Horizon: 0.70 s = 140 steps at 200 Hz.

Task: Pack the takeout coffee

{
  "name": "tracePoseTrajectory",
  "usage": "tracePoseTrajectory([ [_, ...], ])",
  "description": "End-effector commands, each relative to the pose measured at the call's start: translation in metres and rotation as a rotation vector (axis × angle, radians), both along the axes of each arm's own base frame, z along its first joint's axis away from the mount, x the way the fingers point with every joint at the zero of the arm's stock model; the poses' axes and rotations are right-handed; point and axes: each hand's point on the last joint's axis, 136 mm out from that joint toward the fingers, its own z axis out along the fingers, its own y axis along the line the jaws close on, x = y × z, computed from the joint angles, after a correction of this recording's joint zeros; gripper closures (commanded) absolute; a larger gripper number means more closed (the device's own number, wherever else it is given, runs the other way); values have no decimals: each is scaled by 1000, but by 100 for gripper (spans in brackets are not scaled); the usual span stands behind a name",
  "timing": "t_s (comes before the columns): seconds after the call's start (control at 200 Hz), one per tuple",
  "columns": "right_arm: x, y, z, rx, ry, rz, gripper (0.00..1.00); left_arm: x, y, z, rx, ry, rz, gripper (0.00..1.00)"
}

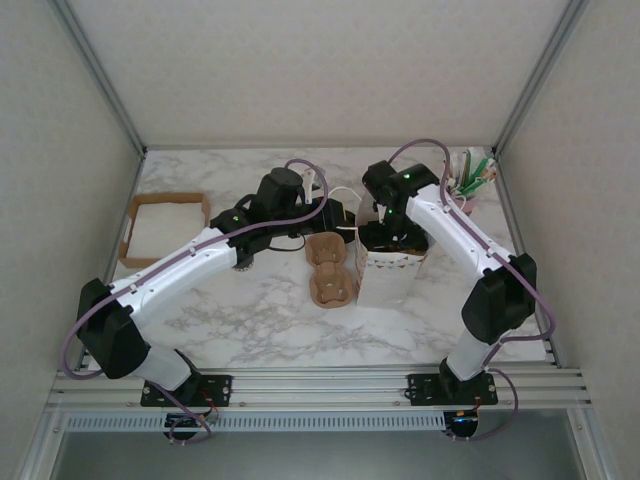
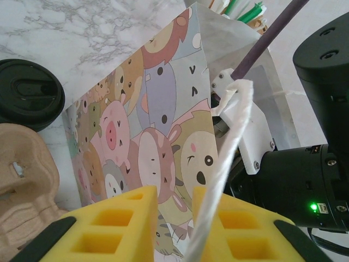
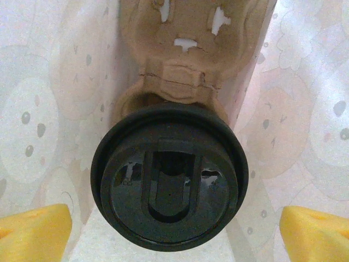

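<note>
Takeout coffee point(image 3: 169, 177) in carrier point(image 3: 185, 71), inside bag point(image 3: 43, 109)

Lid point(image 3: 169, 180) — glossy plastic (carrier point(image 3: 185, 71): matt pulp)

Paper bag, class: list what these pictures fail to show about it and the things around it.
Top view: the bag's inside, hidden by the right arm above it.
Right wrist view: the coffee cup: its own black lid hides its sides and contents.
Left wrist view: another lid, cut off by the left edge; whatever it covers is hidden.
</note>
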Motion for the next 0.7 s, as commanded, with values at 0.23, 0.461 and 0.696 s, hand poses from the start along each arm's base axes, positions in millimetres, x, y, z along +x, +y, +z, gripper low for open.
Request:
tracePoseTrajectory([
  [0.23,5,-4,2,-15,14,-21,4,-2,-4,11,-18,-21,-13,74],
  [0.461,10,-3,-4,-22,15,-9,4,-3,-4,10,-18,-20,-16,74],
  [0.696,9,-3,7,-15,7,-13,4,-3,-4,10,-17,-17,-14,74],
])
